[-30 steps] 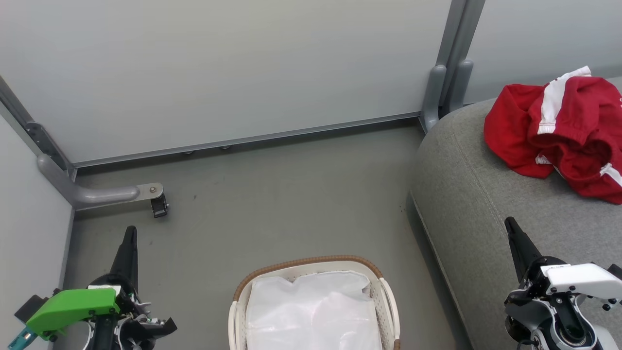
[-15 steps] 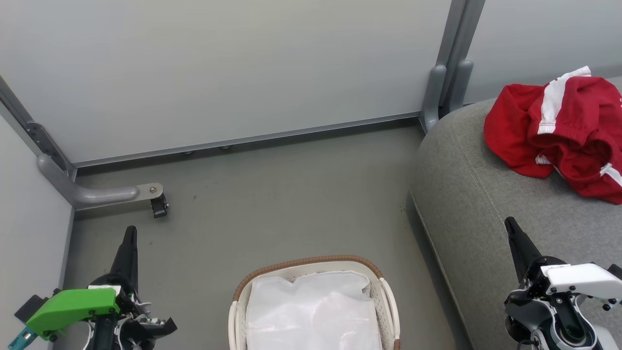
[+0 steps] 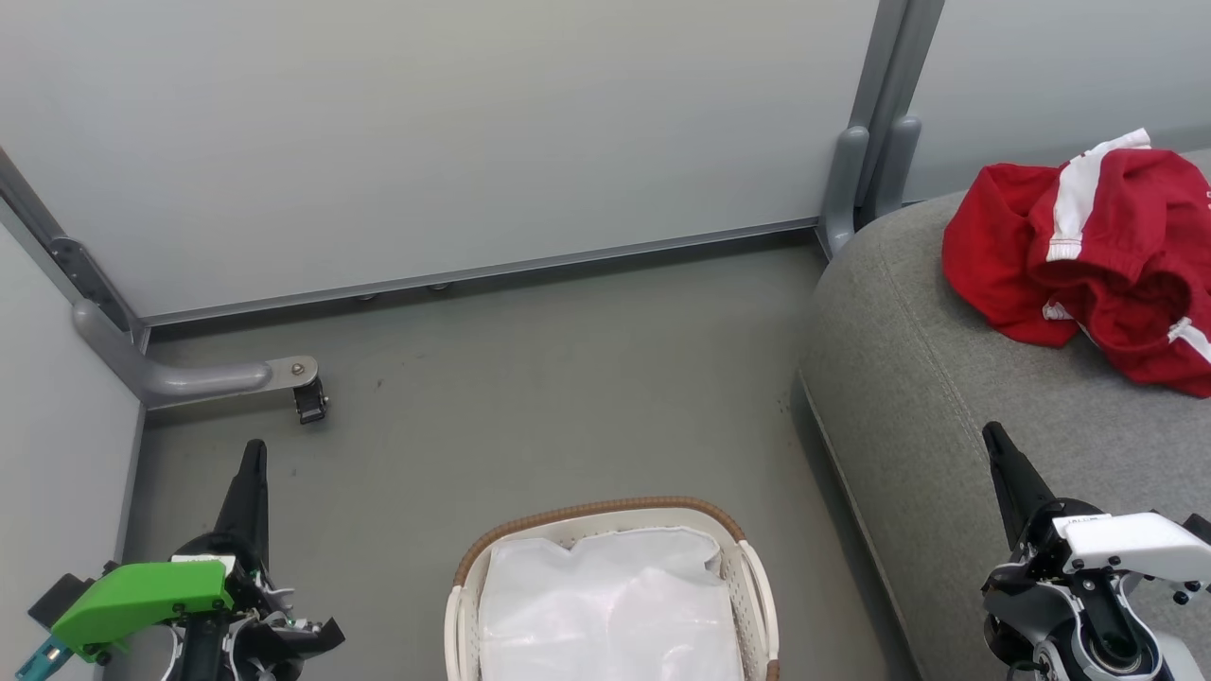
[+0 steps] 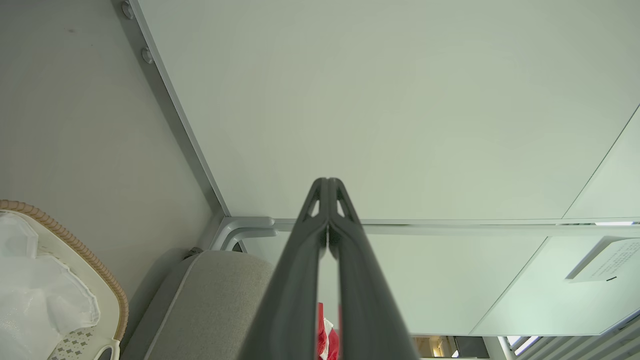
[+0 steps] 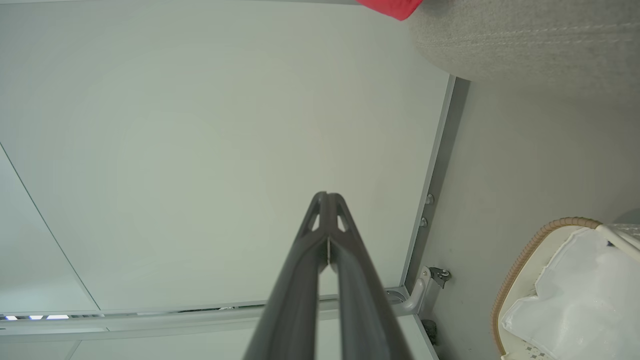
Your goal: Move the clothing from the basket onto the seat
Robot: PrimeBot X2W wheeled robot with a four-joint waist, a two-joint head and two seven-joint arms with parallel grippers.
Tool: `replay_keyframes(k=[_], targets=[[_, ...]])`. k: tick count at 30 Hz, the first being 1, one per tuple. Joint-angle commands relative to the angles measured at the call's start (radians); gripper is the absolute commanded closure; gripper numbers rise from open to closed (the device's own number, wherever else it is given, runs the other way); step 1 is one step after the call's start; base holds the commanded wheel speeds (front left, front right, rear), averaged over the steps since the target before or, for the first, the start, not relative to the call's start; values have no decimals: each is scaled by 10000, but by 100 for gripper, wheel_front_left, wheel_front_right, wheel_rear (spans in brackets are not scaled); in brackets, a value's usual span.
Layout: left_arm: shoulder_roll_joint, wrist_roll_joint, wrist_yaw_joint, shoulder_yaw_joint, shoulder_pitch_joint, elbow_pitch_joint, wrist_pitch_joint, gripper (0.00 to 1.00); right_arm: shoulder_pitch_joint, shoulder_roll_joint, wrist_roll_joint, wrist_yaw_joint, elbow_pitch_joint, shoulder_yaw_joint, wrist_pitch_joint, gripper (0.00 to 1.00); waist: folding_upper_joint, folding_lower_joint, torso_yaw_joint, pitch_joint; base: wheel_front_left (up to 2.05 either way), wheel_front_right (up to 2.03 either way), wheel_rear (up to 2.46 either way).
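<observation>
Left gripper (image 3: 253, 454): my left fingers are pressed together, holding nothing, above the grey floor (image 3: 530, 397).
Right gripper (image 3: 993, 437): my fingers here are together too and empty, above the near edge of the seat (image 3: 927, 397).
Clothing (image 3: 1088, 255): a red heap with white stripes lying on the seat, ahead of my right gripper and well apart from it.
Basket (image 3: 605, 509): between my two grippers, holding a white sheet (image 3: 605, 605).

Partitioned lab booth, pale panel walls (image 3: 426, 123), castered foot (image 3: 307, 402), grey floor (image 3: 530, 397)
</observation>
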State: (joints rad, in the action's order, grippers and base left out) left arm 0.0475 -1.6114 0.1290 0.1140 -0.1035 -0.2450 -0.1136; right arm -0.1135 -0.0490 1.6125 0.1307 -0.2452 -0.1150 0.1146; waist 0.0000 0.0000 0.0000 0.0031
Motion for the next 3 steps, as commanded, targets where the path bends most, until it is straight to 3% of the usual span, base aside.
replay_keyframes(k=[1,3], targets=[[51,-32,41,20,-102,16,-42,100,106,-33,-1,0,29,-21,31,100,0,0,0,0,0,0,0],[51,-32,41,20,-102,16,-42,100,106,-33,-1,0,29,-21,31,100,0,0,0,0,0,0,0]])
